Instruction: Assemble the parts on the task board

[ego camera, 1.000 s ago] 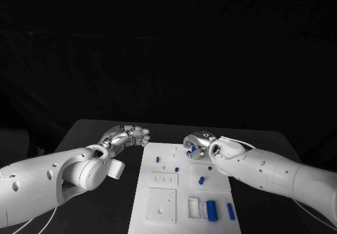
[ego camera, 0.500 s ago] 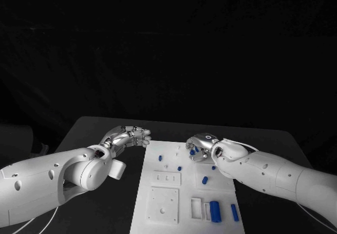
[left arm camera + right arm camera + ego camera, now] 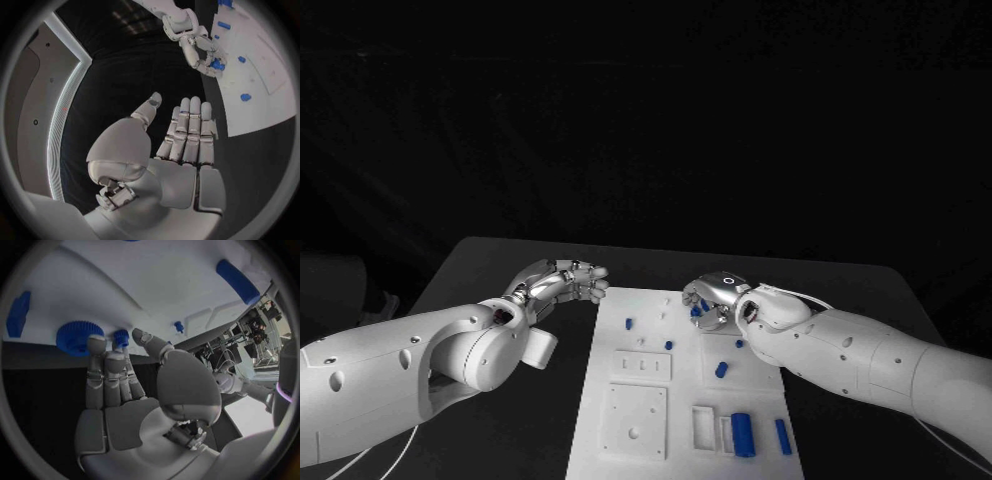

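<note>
Several blue parts (image 3: 743,434) are lying scattered on the white board (image 3: 625,440), which is sitting at the centre of a black table (image 3: 488,262). At the board's far edge, around one o'clock, the right hand (image 3: 708,301) is reaching with fingers (image 3: 111,370) extended side by side, their tips touching or just beside a round ridged knob (image 3: 76,337); whether it is pinching anything I cannot tell. Probably it is lining up a grasp. The left hand (image 3: 568,280) is hovering off the board near eleven o'clock, flat, fingers straight and pressed together, carrying nothing, seemingly keeping clear. Behind the table, black curtains are hanging.
</note>
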